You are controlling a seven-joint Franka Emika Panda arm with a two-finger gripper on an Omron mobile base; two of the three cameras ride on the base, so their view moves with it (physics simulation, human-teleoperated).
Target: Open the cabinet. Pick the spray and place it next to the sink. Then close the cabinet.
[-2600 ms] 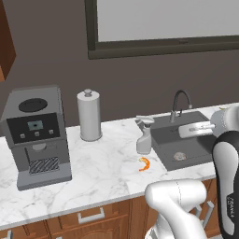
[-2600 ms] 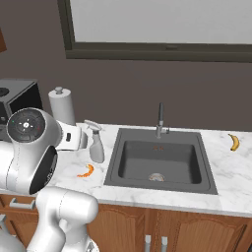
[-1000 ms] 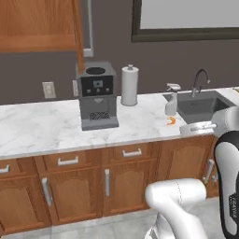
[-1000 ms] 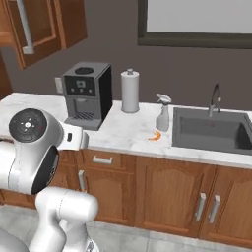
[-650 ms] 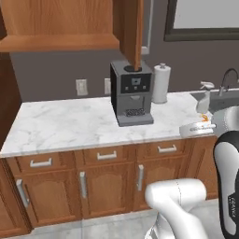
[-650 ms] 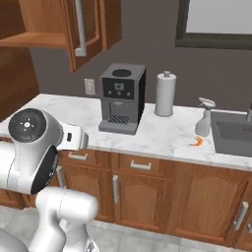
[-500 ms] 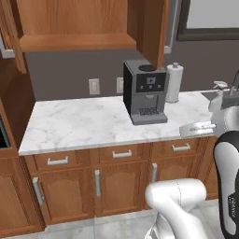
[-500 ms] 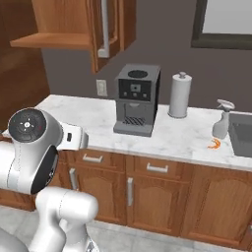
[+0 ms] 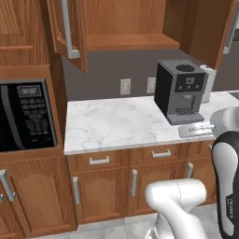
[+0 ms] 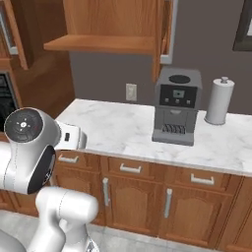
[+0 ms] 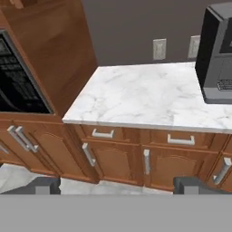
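Observation:
The cabinet (image 9: 126, 18) hangs on the wall above the counter with both wooden doors swung out. Its left door (image 9: 70, 32) and right door (image 9: 210, 28) carry long grey bar handles. The right base view shows its bottom shelf (image 10: 103, 44) and one door edge-on (image 10: 165, 29). My gripper (image 11: 117, 186) is open, its two dark fingertips (image 11: 38, 186) far apart with nothing between them. It hovers in front of the lower cabinets, well below and short of the wall cabinet. The spray and the sink are out of view.
A boxy coffee machine (image 9: 181, 91) stands on the marble counter (image 9: 116, 123), with a paper towel roll (image 10: 219, 101) to its right. A built-in black microwave (image 9: 25, 116) sits in the tall unit at the left. Drawers and doors with silver handles (image 11: 102, 133) run below the counter.
The whole scene has slid right as the base drove left. The spray and sink passed out of frame, and the microwave and open cabinet came in. The gripper stayed open.

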